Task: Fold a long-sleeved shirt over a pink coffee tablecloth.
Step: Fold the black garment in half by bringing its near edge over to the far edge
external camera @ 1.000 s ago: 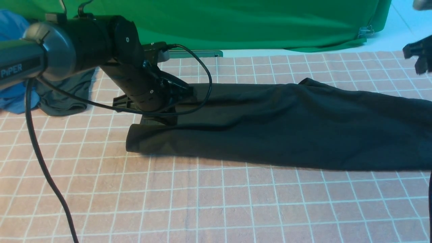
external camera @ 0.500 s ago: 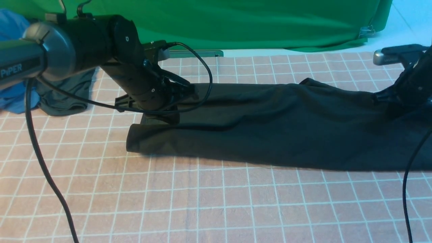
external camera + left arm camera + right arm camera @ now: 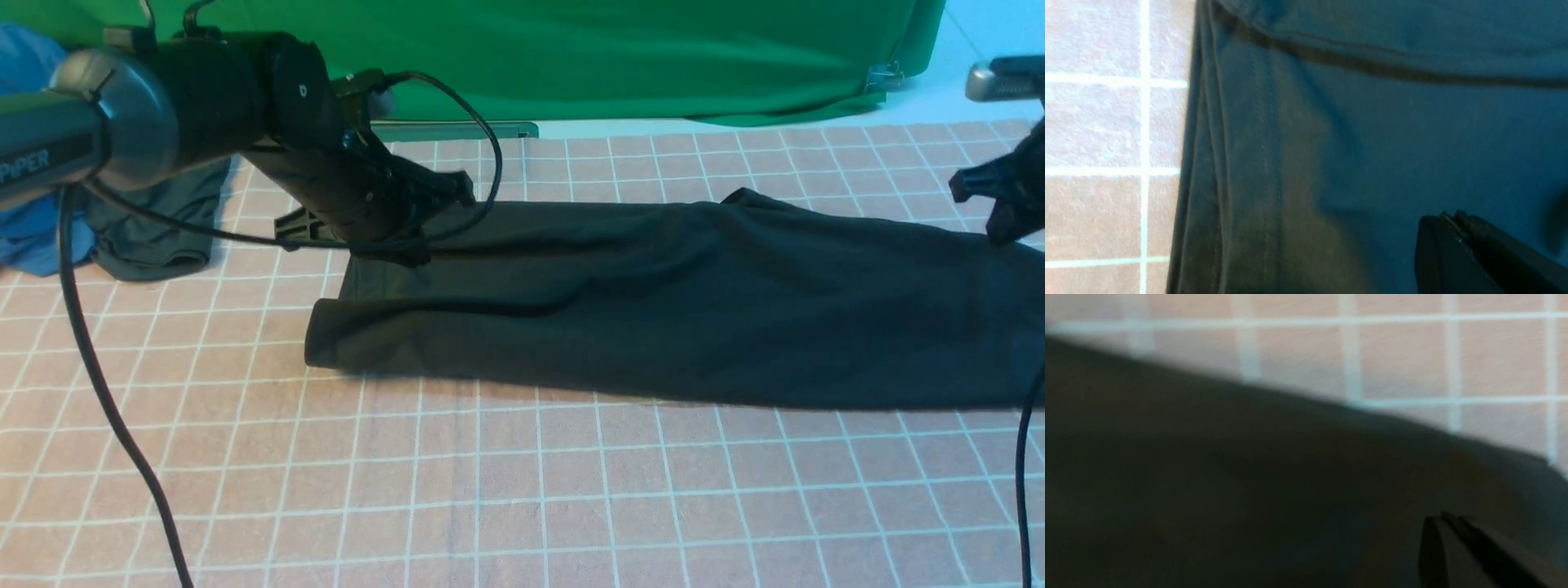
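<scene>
The long-sleeved shirt (image 3: 669, 302) lies as a long black band across the pink coffee tablecloth (image 3: 522, 490), its right end running out of the front view. My left gripper (image 3: 457, 189) hovers just above the shirt's far left corner. In the left wrist view this gripper (image 3: 1447, 216) has its jaws pressed together over the hem stitching (image 3: 1269, 163), with nothing between them. My right gripper (image 3: 1000, 200) hangs at the right edge, above the shirt's far right part. The right wrist view shows this gripper (image 3: 1447, 518) almost shut, most likely on a pinch of the dark fabric (image 3: 1249, 490).
A blue garment (image 3: 33, 229) and a smaller dark grey garment (image 3: 155, 233) are bunched at the far left. A green cloth (image 3: 571, 49) hangs along the back. My left arm's black cable (image 3: 106, 408) droops over the tablecloth's near left part.
My left gripper has lifted slightly off the shirt's far left corner. My right arm dipped onto the shirt's right part half a second ago, then rose and drew back to the right.
</scene>
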{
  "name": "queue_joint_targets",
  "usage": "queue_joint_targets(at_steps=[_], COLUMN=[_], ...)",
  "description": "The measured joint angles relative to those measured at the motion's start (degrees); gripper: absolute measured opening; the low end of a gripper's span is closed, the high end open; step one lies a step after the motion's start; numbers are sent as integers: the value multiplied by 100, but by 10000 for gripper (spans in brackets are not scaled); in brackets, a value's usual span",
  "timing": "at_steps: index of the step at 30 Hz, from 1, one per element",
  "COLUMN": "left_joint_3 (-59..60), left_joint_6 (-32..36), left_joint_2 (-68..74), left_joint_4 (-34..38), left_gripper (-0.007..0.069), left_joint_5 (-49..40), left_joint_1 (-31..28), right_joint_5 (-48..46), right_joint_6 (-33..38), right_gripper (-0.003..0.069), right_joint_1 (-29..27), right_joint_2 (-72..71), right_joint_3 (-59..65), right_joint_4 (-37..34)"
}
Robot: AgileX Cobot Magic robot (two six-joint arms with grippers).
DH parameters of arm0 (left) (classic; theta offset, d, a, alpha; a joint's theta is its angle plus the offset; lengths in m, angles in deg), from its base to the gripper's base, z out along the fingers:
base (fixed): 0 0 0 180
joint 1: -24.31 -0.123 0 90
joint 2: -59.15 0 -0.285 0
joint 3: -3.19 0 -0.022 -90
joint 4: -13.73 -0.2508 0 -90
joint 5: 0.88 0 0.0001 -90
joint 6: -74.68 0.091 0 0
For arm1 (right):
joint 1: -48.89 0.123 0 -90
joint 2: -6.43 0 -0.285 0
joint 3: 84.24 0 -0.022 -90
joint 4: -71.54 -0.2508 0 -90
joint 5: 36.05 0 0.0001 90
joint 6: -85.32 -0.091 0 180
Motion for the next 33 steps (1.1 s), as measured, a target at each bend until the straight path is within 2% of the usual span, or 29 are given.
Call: queue_joint_targets(at_steps=[8, 13, 17, 25, 27, 31, 33], left_joint_3=[-1219, -2257, -2657, -3104, -3109, -3109, -3109], left_joint_6=[259, 246, -142, -808, -859, -884, -721], left_joint_2=[938, 1921, 2171, 1929, 1900, 1901, 1933], left_joint_4=[28, -586, -1269, -1862, -1869, -1272, -761], left_gripper=[13, 13, 13, 13, 13, 24, 86], left_joint_5=[-661, -1061, -1302, -1738, -1797, -2003, -2015], left_joint_1=[-124, -124, -124, -200, -290, -690, -947], right_joint_5=[-236, -238, -288, -290, -290, -290, -290], right_joint_6=[389, 429, 429, 429, 429, 429, 429], right_gripper=[51, 51, 51, 57, 56, 56, 56], right_joint_1=[725, 951, 997, 997, 997, 997, 997], right_joint_2=[-677, -802, -804, -804, -804, -804, -804], right_joint_3=[-6, -6, -6, -6, -6, -6, -6], right_joint_4=[-248, -254, -260, -255, -255, -255, -255])
